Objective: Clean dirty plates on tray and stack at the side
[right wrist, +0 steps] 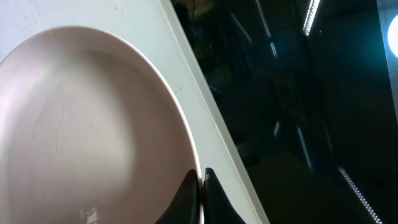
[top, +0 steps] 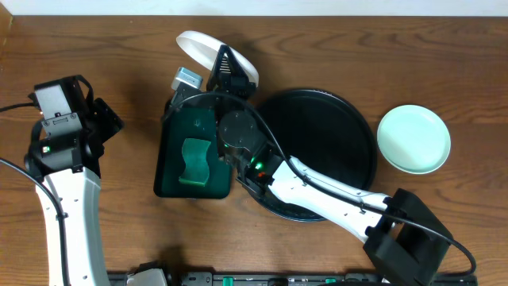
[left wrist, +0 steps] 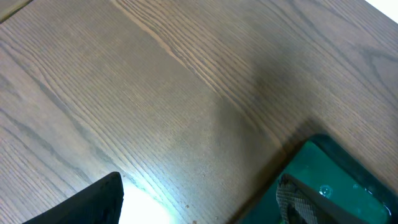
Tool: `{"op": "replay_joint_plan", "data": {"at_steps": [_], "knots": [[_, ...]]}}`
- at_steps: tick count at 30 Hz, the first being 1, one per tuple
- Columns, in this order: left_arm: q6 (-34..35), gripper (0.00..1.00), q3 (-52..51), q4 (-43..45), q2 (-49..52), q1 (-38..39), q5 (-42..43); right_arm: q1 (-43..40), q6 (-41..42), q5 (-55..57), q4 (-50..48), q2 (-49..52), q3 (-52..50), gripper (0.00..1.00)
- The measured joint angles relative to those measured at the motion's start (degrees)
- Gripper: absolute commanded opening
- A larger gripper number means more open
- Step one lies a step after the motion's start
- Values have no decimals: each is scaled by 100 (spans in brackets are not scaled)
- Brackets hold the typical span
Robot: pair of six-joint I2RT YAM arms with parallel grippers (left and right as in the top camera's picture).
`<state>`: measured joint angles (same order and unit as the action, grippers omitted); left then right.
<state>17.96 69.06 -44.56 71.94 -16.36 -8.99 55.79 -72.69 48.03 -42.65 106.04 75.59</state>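
My right gripper (top: pixel 226 70) is shut on the rim of the white plate (top: pixel 197 46) and holds it tilted above the far end of the green tray, off to the left of the black tray (top: pixel 341 119). In the right wrist view the fingers (right wrist: pixel 202 186) pinch the plate's rim, with the plate's inside (right wrist: pixel 81 124) to the left and a pale wall and a dark area with ceiling lights behind. A pale mint green plate (top: pixel 413 139) lies on the table right of the black tray. My left gripper (top: pixel 107 119) is open and empty over bare wood (left wrist: pixel 193 208).
A rectangular dark green tray (top: pixel 171 171) with a green sponge (top: pixel 194 161) sits left of the black tray; its corner shows in the left wrist view (left wrist: pixel 339 177). My right arm stretches across the black tray's near side.
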Motion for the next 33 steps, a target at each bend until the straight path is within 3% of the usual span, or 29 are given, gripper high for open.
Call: {"op": "replay_joint_plan", "data": {"at_steps": [33], "knots": [[0, 79, 0, 0, 0, 0, 0, 109, -166, 4, 44, 0, 0, 1]]}}
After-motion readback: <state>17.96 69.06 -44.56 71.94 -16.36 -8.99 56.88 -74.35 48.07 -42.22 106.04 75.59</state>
